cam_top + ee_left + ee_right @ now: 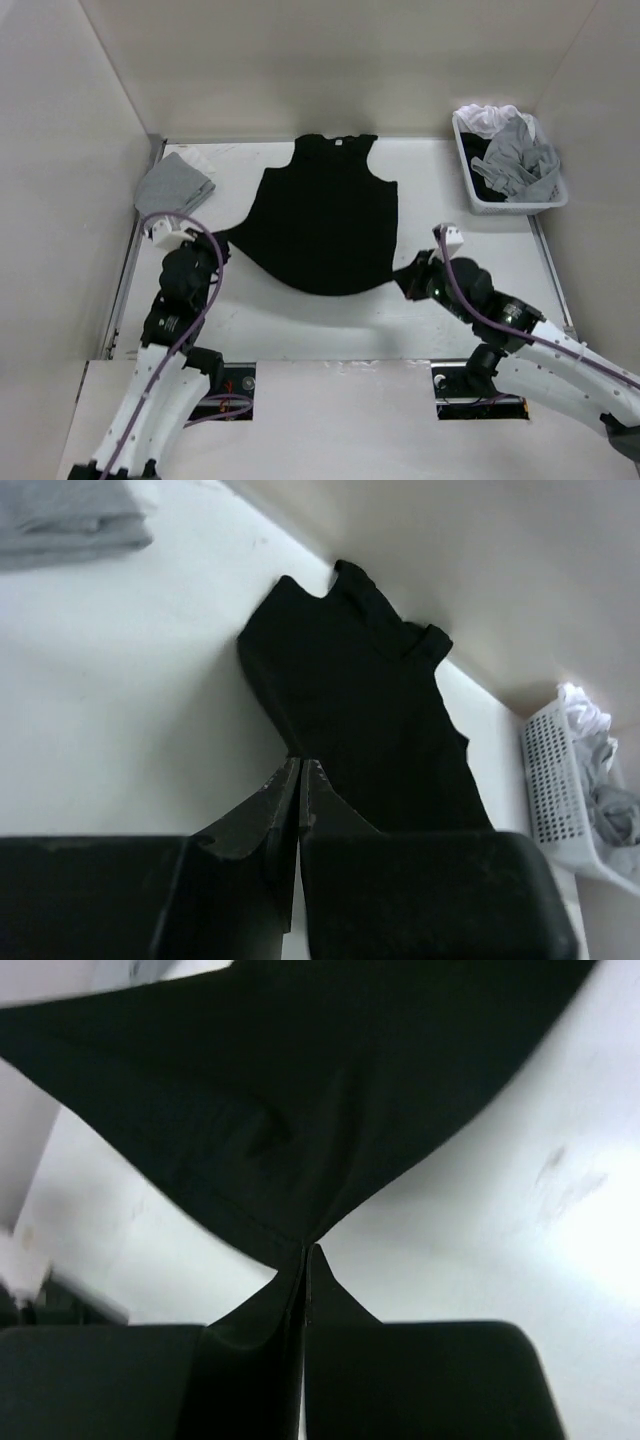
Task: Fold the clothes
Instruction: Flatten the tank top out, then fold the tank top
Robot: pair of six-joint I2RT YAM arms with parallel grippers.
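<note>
Currently clamped together on the black shirt (325,215), with the left pincer (300,768) and right pincer (305,1252) each biting one near hem corner. Lies spread on the surface (300,315) beyond both pincers, collar farthest off, hem bowing between them. Could slip from the left tips, given so slight a bite. Could also fold skewed from uneven lifting, or bunch where the slack middle drags under on the way over.
</note>
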